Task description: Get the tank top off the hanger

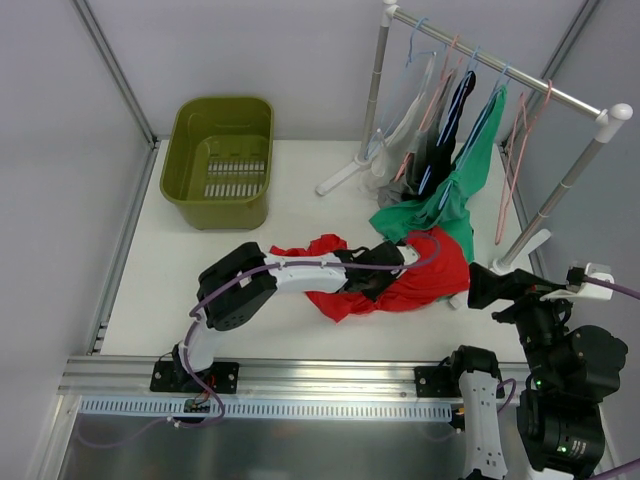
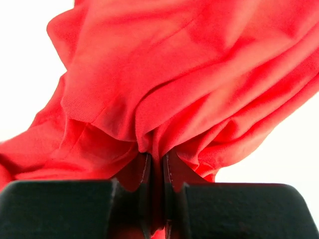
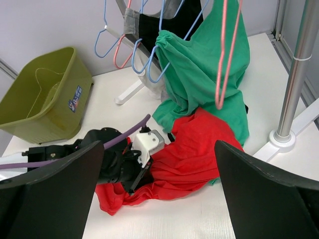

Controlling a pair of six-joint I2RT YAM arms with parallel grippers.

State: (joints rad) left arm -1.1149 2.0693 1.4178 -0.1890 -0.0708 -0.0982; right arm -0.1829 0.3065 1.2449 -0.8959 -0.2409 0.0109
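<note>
The red tank top (image 1: 420, 280) lies crumpled on the white table below the clothes rack. Its upper edge reaches up beside a green garment (image 1: 470, 170). My left gripper (image 2: 157, 159) is shut on a fold of the red cloth, which bunches between its fingers. From above, the left gripper (image 1: 385, 280) sits at the middle of the red heap. A pink hanger (image 3: 220, 59) dangles just above the red tank top (image 3: 199, 149); whether the two touch I cannot tell. My right gripper (image 3: 159, 199) stands open and empty, near the table's right front edge (image 1: 490, 285).
A clothes rack (image 1: 500, 75) at the back right carries several hangers and garments in grey, black and green. Its right post (image 3: 294, 74) and foot stand close to my right gripper. An olive green basket (image 1: 220, 160) sits at the back left.
</note>
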